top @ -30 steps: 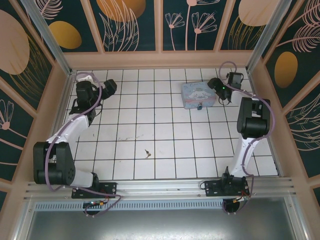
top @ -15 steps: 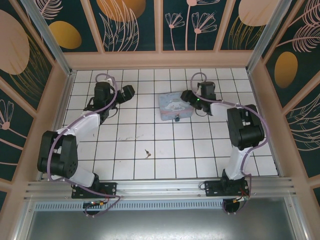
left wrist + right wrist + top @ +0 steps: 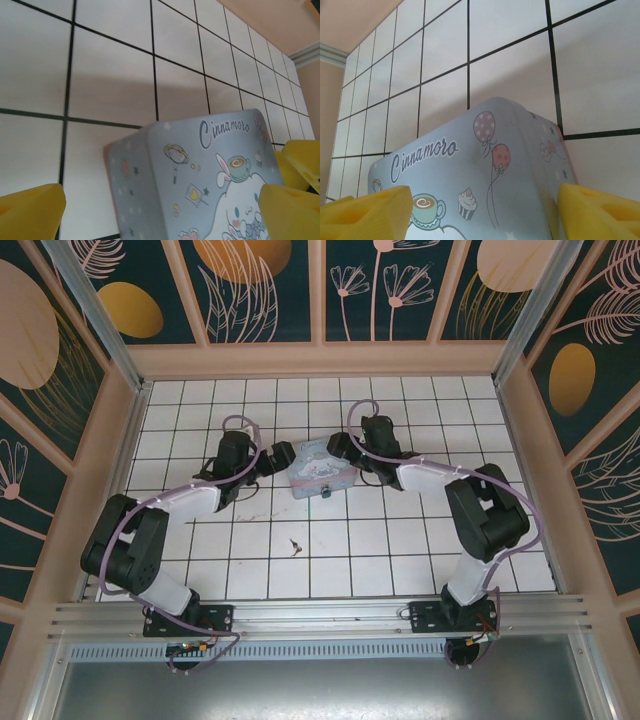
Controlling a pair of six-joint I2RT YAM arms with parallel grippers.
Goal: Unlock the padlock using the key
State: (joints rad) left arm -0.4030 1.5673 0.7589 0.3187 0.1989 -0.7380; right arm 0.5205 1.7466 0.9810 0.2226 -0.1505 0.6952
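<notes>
The pastel lavender-blue cartoon tin (image 3: 320,468) lies mid-table, and the tiny padlock (image 3: 328,492) hangs at its near edge. The small dark key (image 3: 294,546) lies alone on a tile nearer the arms. My left gripper (image 3: 278,459) is at the tin's left end and my right gripper (image 3: 340,448) at its far right corner. In the left wrist view the yellow fingers (image 3: 31,210) stand wide apart with the tin (image 3: 200,180) between them, gripper (image 3: 160,212) open. In the right wrist view the gripper (image 3: 482,215) is also open, its fingers (image 3: 600,212) straddling the tin's corner (image 3: 485,160).
White tiled floor (image 3: 400,540) with black grout, walled by peach rails and dark floral panels. Free tiles lie around the key and to the front right. The aluminium rail (image 3: 320,615) with both arm bases runs along the near edge.
Both arms swung inward toward the middle. The tin slid left and nearer with the right gripper, the padlock moving with it. The left gripper came up against the tin's left end. The key stayed put.
</notes>
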